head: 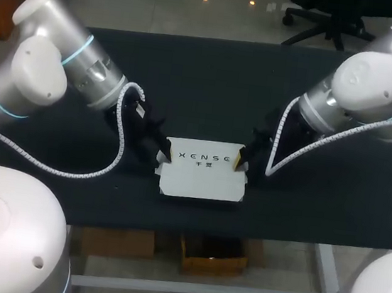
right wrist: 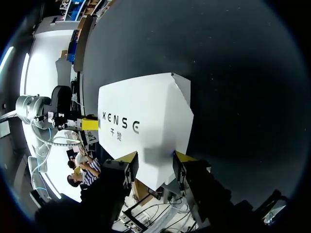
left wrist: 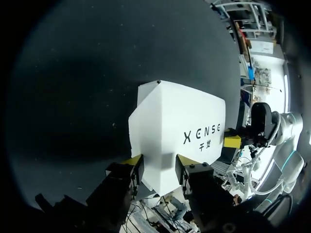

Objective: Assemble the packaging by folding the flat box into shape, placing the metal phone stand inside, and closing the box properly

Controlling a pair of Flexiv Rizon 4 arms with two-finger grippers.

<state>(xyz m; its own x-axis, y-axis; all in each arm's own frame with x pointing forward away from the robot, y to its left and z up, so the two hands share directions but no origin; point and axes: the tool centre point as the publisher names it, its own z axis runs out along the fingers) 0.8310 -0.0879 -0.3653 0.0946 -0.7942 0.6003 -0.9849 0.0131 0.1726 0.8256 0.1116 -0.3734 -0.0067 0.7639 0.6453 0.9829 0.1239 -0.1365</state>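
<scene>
With my left fingers [left wrist: 134, 161] and right fingers [right wrist: 128, 158] each pinching an end of the box [head: 200, 179], it looks shaped but unclosed, and I see no stand.

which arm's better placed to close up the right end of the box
Right: the right gripper clamps that end of the box; the left gripper clamps the far end and would have to cross the box.

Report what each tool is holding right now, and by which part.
Both hold the white box. The left tool clamps the end nearest the left arm, and the right tool clamps the opposite end, each with a finger on either side.
</scene>
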